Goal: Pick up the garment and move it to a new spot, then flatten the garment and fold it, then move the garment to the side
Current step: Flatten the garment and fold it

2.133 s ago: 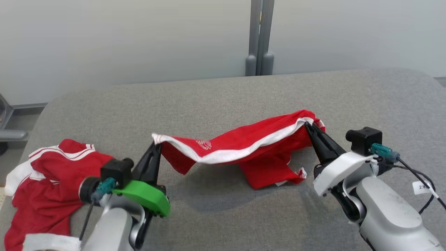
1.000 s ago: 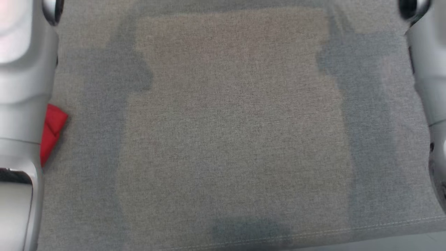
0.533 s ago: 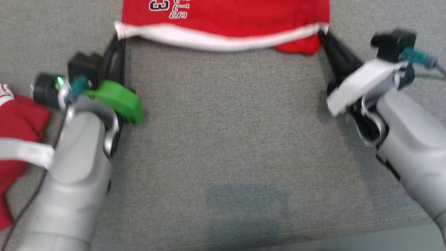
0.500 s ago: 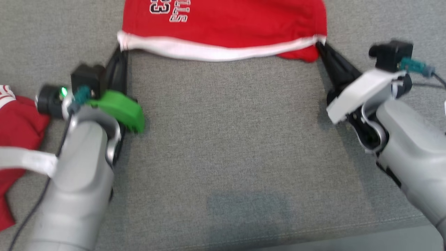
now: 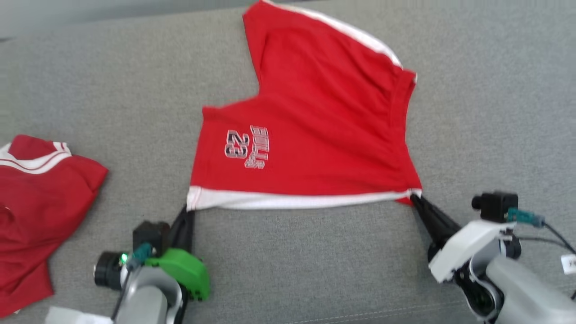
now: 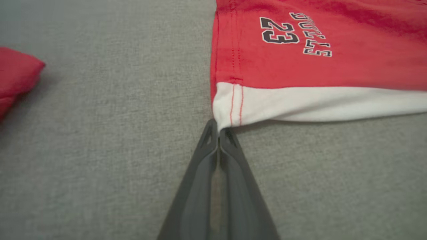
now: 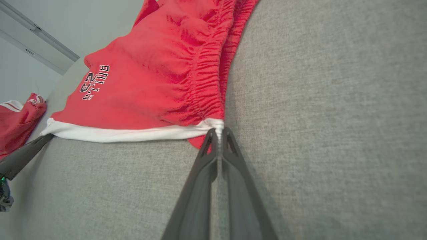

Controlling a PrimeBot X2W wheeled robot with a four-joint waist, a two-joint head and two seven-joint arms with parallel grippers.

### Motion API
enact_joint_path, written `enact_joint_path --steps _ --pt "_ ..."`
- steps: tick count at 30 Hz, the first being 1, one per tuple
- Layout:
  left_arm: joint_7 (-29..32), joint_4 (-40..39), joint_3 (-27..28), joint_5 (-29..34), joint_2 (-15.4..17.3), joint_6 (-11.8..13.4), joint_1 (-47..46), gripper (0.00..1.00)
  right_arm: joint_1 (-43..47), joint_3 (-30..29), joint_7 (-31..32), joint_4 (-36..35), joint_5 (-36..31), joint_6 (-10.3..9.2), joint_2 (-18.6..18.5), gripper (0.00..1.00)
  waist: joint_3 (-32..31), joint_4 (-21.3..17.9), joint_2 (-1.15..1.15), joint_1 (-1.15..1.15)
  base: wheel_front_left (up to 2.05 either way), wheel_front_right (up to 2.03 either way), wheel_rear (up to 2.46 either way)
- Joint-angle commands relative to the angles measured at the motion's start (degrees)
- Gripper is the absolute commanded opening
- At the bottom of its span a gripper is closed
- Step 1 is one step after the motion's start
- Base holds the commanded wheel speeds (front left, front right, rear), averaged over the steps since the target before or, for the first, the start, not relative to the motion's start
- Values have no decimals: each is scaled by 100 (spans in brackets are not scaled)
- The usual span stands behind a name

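The garment [image 5: 40, 202], a red shirt with white striped trim, lies crumpled at the left edge of the grey cushion, apart from both grippers; it also shows in the left wrist view [image 6: 16, 73] and the right wrist view [image 7: 18, 120]. Between my grippers lie red shorts [image 5: 306, 135] with a white band and "BULLS 23" print, spread on the cushion. My left gripper [image 5: 188, 209] is shut on the band's left corner [image 6: 227, 113]. My right gripper [image 5: 413, 197] is shut on the band's right corner [image 7: 217, 125]. The band is stretched straight between them.
The grey fabric cushion [image 5: 315, 261] carries everything; its front seam runs just below my arms. A pale wall shows past the cushion's far edge [image 7: 50, 30]. Bare cushion lies right of the shorts and between the shorts and the shirt.
The head camera has swung, so the whole picture has shifted. The shorts hung bunched between my grippers two seconds ago; now they lie spread out. Both grippers still hold the band's corners.
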Motion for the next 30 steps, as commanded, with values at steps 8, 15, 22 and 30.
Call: enact_joint_path --steps 8,15,22,30 --pt "10 151 -6 175 -131 -119 1241 0 1400 64 -1 160 156 -10 -12 0 -1507 259 0 0 0 0 0" --pt "8 131 62 217 -137 -157 1748 0 1899 276 -6 62 305 -9 -210 0 -1814 315 0 0 0 0 0" --pt "5 28 168 288 -131 -184 1904 0 2017 172 -7 -18 285 -10 -295 0 -1898 286 0 0 0 0 0" --pt "5 -113 133 266 -149 -221 1558 0 1711 -45 -8 -60 24 -9 -232 0 -1690 217 0 0 0 0 0"
